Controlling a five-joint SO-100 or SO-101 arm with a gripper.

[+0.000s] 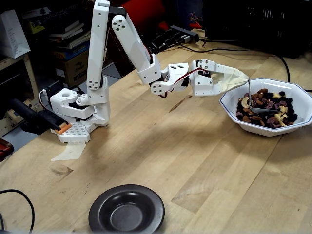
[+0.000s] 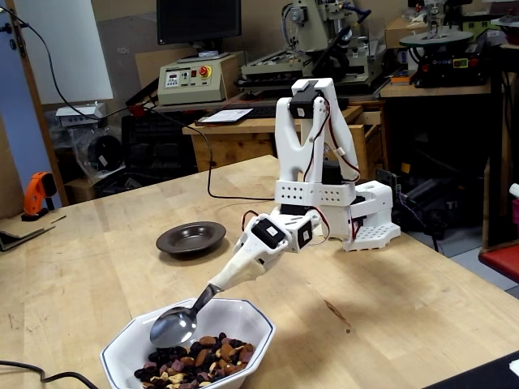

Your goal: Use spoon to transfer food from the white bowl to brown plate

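The white bowl (image 1: pixel 297 92) (image 2: pixel 255 324) stands at the table's right in one fixed view and at the near edge in the other. Food (image 1: pixel 273 109) (image 2: pixel 199 362), mixed nuts and dark dried fruit, fills its bottom. My gripper (image 1: pixel 239 77) (image 2: pixel 220 282), wrapped in beige tape, is shut on the spoon (image 1: pixel 249 92) (image 2: pixel 173 326). The spoon's handle slants down over the bowl's rim. Its oval head sits low at the edge of the food, back face showing. The brown plate (image 1: pixel 126 210) (image 2: pixel 191 238) lies empty, well away from the bowl.
The arm's white base (image 1: pixel 78 112) (image 2: pixel 365 219) is clamped at the table edge. Black cables (image 1: pixel 229 48) run across the far side of the wooden table (image 1: pixel 195 161). Another cable (image 1: pixel 17 195) loops at the near left corner. Workbenches with machines (image 2: pixel 324 40) stand behind.
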